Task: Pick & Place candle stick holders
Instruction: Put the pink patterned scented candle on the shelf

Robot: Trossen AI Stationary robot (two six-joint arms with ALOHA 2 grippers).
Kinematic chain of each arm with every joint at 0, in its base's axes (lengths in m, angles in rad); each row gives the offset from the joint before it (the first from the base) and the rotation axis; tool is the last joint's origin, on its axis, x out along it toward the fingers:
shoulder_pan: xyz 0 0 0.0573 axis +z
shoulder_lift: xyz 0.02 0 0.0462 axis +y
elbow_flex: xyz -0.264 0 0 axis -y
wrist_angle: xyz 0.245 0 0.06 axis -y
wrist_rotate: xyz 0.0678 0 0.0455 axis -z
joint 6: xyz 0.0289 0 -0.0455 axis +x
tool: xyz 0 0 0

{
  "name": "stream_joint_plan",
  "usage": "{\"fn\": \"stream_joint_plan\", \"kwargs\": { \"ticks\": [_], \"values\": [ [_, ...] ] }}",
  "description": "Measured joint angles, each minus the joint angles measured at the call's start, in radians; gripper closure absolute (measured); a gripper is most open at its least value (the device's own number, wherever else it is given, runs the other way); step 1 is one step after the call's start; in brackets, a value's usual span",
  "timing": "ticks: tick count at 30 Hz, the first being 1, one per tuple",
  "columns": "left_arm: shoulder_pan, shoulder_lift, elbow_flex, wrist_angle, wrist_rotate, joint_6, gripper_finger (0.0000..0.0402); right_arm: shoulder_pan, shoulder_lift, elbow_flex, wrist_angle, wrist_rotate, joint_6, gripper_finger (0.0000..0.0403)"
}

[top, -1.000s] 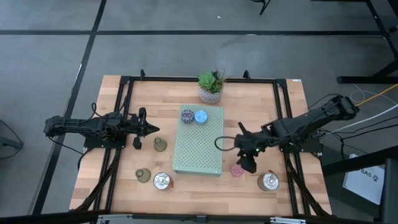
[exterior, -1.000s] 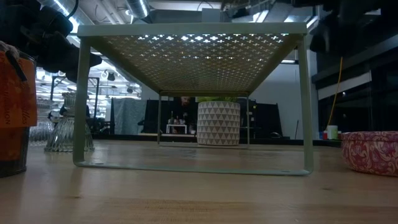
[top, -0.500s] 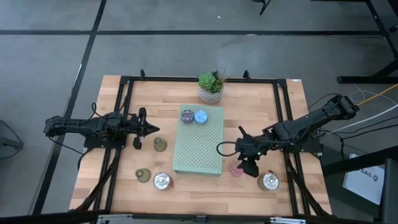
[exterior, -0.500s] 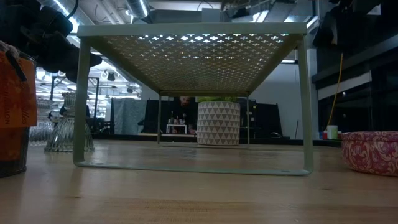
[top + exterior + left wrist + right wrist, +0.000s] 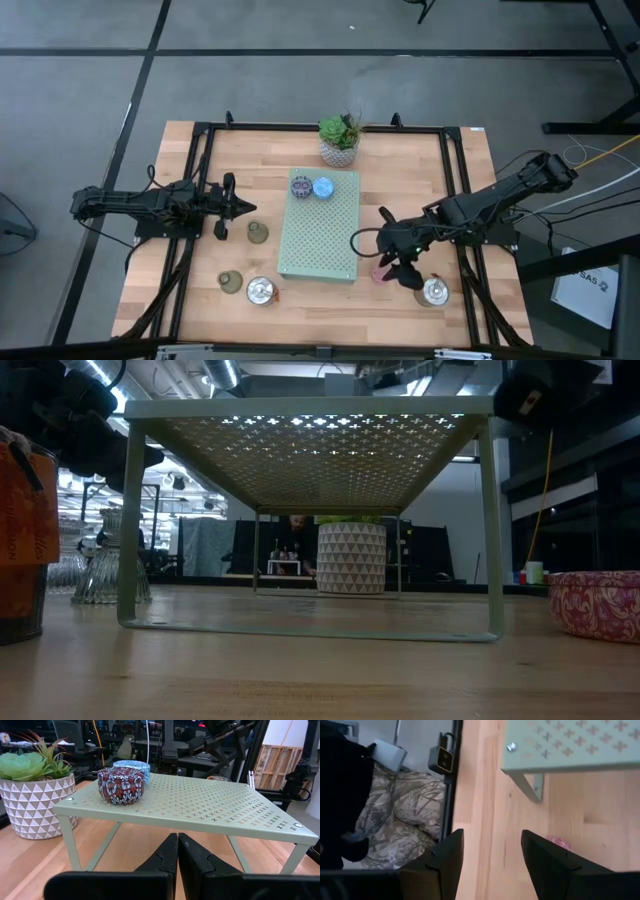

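Note:
A pale green perforated stand [image 5: 320, 235] stands mid-table and carries a purple patterned holder [image 5: 301, 186] and a blue holder [image 5: 323, 187] at its far end; both also show in the left wrist view, purple [image 5: 121, 786] and blue [image 5: 134, 767]. A pink holder [image 5: 379, 274] stands on the table by the stand's near right corner, also in the low view [image 5: 598, 603]. My right gripper [image 5: 397, 272] hovers open above it, touching nothing. My left gripper [image 5: 245, 207] is shut and empty, left of the stand. Two olive-green holders [image 5: 258, 233] [image 5: 231, 281] and two silver ones [image 5: 261, 291] [image 5: 434, 292] stand on the table.
A green succulent in a white patterned pot [image 5: 340, 140] stands at the table's far edge behind the stand. Black rails [image 5: 200, 180] run along the table's left and right sides. Bare wood lies between the stand and the near edge.
My right gripper has gone toward the table's near edge, from beside the stand's right side to above the pink holder, and has turned somewhat on the way. The pink holder has stayed where it was.

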Motion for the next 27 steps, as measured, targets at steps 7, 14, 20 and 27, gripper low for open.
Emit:
{"fn": "stream_joint_plan", "kwargs": {
  "ticks": [7,14,20,27],
  "values": [
    [0.000,0.000,0.000,0.000,0.000,0.000,0.0395,0.000,0.000,0.000,0.052,0.016,0.005,0.0202],
    [0.000,0.000,0.000,0.000,0.000,0.000,0.0395,0.072,0.048,0.000,0.047,0.219,-0.033,0.0202],
    [0.000,0.000,0.000,0.000,0.000,0.000,0.0395,0.136,0.076,0.000,0.009,0.325,-0.010,0.0202],
    [0.000,0.000,0.000,0.000,0.000,0.000,0.0395,0.175,0.117,0.000,-0.091,0.364,-0.009,0.0200]
  ]
}}
